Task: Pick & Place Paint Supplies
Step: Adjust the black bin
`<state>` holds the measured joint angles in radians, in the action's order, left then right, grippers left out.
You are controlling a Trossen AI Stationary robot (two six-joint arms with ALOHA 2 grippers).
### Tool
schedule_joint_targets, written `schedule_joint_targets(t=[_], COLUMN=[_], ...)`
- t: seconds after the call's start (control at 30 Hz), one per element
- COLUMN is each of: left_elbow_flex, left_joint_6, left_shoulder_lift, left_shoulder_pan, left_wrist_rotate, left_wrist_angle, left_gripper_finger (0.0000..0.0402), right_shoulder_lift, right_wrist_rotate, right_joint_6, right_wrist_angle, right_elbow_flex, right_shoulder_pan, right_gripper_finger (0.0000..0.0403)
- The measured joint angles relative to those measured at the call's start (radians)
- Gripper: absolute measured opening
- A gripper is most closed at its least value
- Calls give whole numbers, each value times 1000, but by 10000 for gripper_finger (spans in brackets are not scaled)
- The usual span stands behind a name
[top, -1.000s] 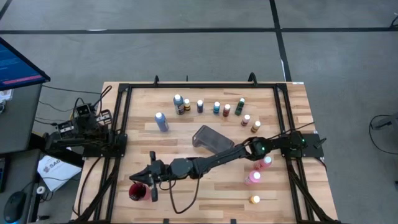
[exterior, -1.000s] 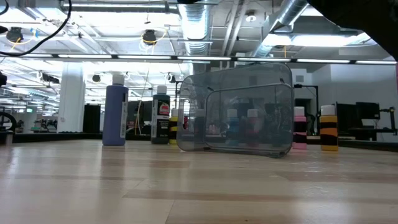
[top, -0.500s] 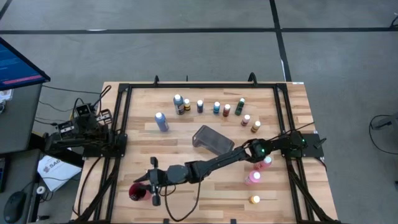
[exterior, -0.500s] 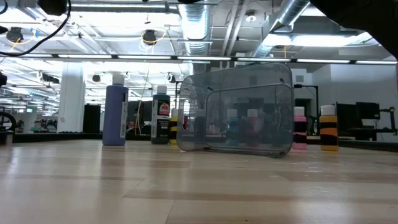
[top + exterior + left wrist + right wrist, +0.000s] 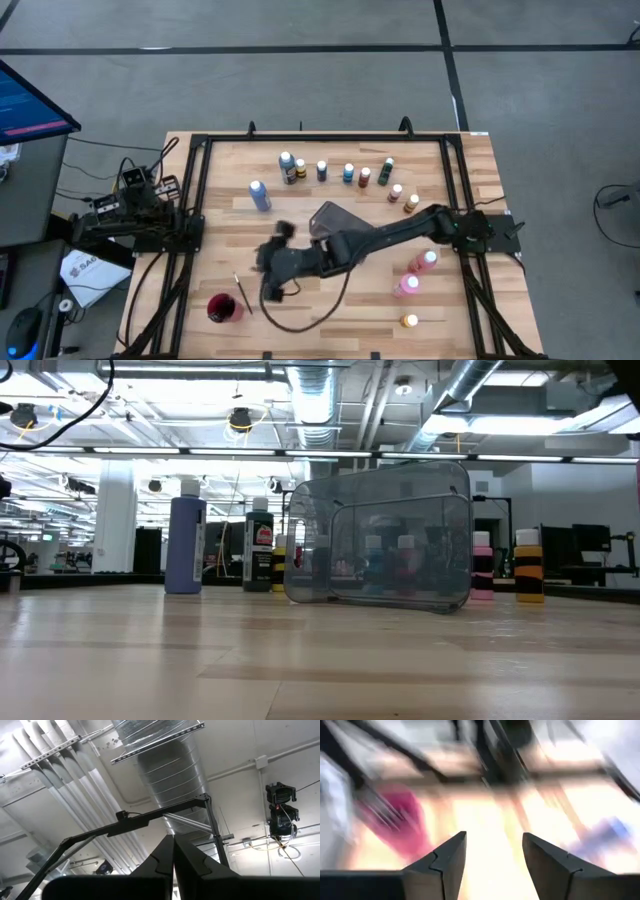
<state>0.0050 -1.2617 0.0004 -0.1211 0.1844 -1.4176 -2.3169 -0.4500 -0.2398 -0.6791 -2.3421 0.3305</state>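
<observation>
Right gripper (image 5: 492, 857) open above table (image 5: 330, 310)

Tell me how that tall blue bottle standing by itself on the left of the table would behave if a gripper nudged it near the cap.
The tall blue bottle stands upright, tall and narrow in the low view, so a high nudge would probably tip it. Its round body suggests it would then roll across the bare wooden table. Nothing stands close beside it to stop it.

I count twelve paint bottles (image 5: 259, 195) on the table, one red cup (image 5: 222, 309), one grey tray (image 5: 335, 222) and one paintbrush (image 5: 242, 292) at lower left.
</observation>
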Motion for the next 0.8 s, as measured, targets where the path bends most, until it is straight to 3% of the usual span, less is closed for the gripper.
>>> schedule_joint_targets(t=[0.17,0.3,0.43,0.57,0.8], left_elbow_flex=[0,0,0,0,0], left_joint_6=[0,0,0,0,0], left_shoulder_lift=[0,0,0,0,0], left_shoulder_pan=[0,0,0,0,0], left_wrist_rotate=[0,0,0,0,0], left_wrist_angle=[0,0,0,0,1], left_gripper_finger=[3,3,3,3,3], right_shoulder_lift=[57,38,5,-39,-122], right_wrist_rotate=[-129,-136,-138,-182,-221], right_joint_6=[-174,-294,-346,-386,-354], right_wrist_angle=[-440,-729,-867,-883,-895], right_elbow_flex=[0,3,3,14,12], right_shoulder_pan=[0,-1,-6,-16,-16], right_gripper_finger=[179,186,213,238,235])
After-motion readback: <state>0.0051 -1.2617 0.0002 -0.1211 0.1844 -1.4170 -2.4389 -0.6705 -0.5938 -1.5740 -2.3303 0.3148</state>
